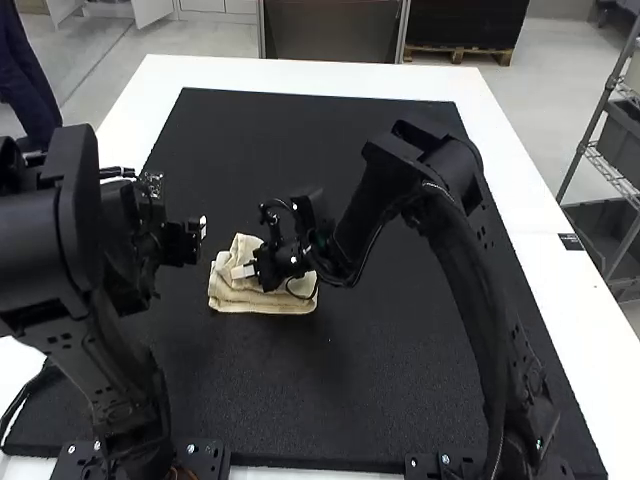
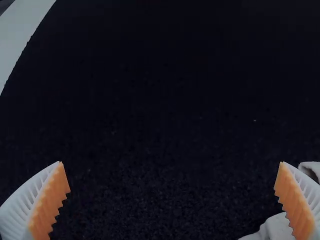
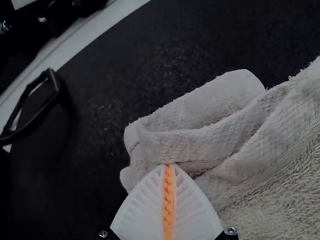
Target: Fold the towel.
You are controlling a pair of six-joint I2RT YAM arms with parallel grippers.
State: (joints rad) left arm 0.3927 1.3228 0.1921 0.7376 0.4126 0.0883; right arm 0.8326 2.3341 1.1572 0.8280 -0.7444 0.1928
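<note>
The cream towel (image 1: pixel 265 300) lies folded and somewhat bunched on the black mat near the middle. My right gripper (image 1: pixel 243 271) reaches across to the towel's left part. In the right wrist view, the right gripper (image 3: pixel 168 165) is shut with its tips at a folded edge of the towel (image 3: pixel 200 145), whose layers overlap loosely. My left gripper (image 1: pixel 188 240) is left of the towel, apart from it in the high view. The left wrist view has the left gripper (image 2: pixel 170 162) wide open over bare mat, with bits of towel (image 2: pixel 277 227) beside and behind one finger.
A black mat (image 1: pixel 400 340) covers most of the white table (image 1: pixel 520 210). The right arm extends over the mat's middle, and the left arm stands along its left side. A dark angular loop (image 3: pixel 57 90) shows beyond the towel in the right wrist view.
</note>
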